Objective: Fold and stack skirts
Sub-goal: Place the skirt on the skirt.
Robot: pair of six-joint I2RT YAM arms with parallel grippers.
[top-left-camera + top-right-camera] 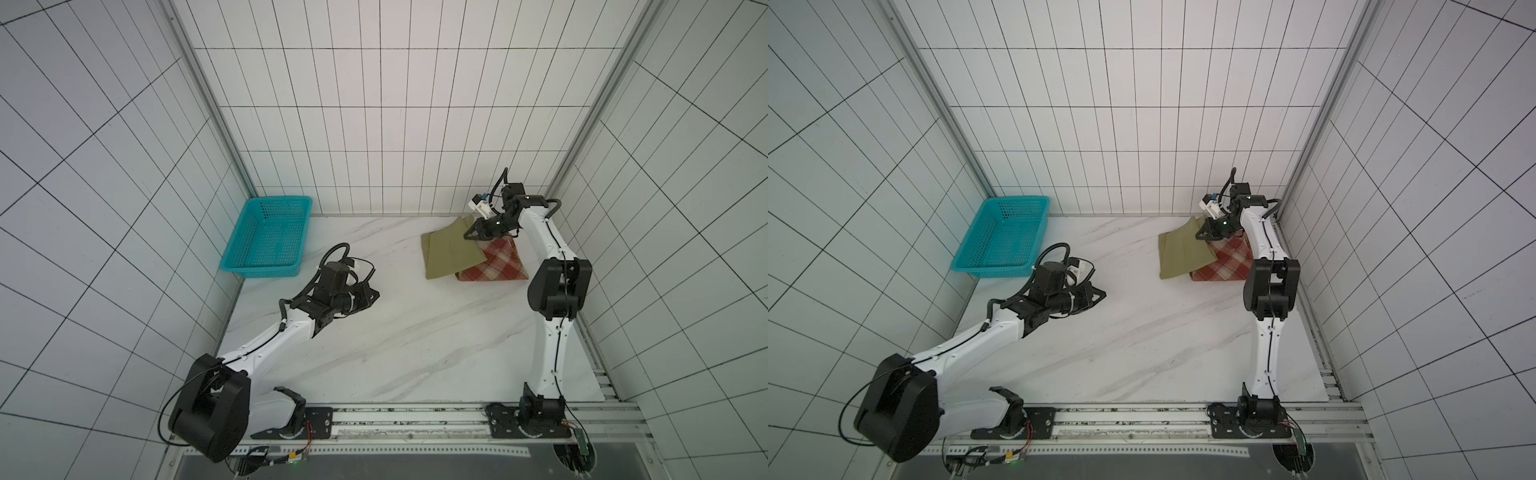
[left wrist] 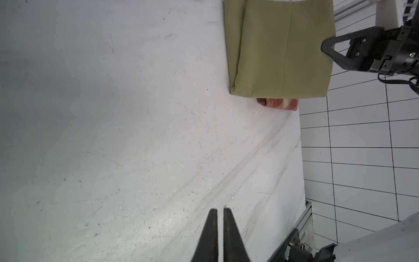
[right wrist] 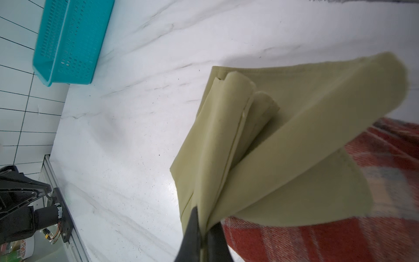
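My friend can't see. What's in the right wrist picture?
The right gripper is shut on a folded plain olive-khaki cloth skirt, held partly over a rust-red and cream plaid skirt. A teal perforated plastic basket sits farther off on the white marble table.

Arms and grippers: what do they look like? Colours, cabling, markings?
Both arms, left and right, have white link shells with black joint housings and thin black cables clipped along them. The left gripper and right gripper are black with tapered triangular fingers. Corrugated black hoses loop at the wrists. No markings legible.
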